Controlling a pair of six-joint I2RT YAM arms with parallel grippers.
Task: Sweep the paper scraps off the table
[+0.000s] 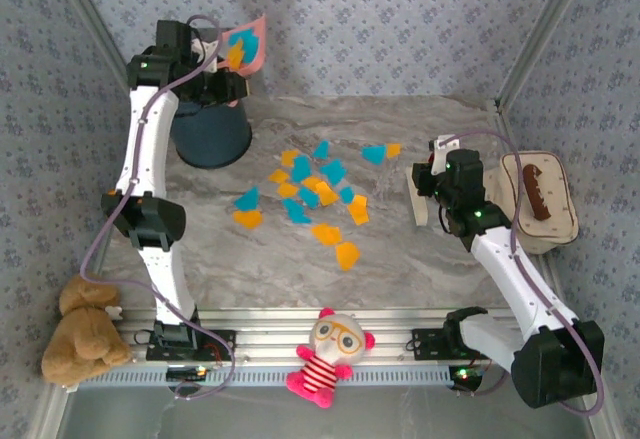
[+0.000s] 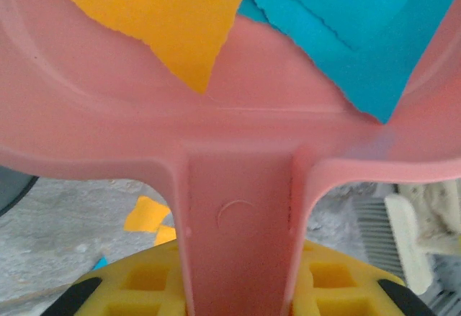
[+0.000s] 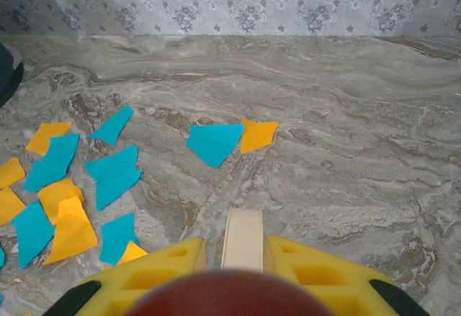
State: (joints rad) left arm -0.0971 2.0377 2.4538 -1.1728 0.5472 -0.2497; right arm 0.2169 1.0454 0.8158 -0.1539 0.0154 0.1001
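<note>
Pink dustpan (image 2: 238,136), handle pinched in left end effector (image 2: 239,283), aloft near dark bin (image 1: 212,134), some paper scraps (image 2: 166,21) aboard. Cream brush (image 3: 243,233) clamped in right end effector (image 3: 243,258). Most scraps loose on counter (image 1: 430,269). Likely emptying step; next: tip pan, set it down, sweep.

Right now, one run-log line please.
left gripper: shut on dustpan, raised near bin, some scraps inside | right gripper: shut on brush | table: many scraps unswept
</note>
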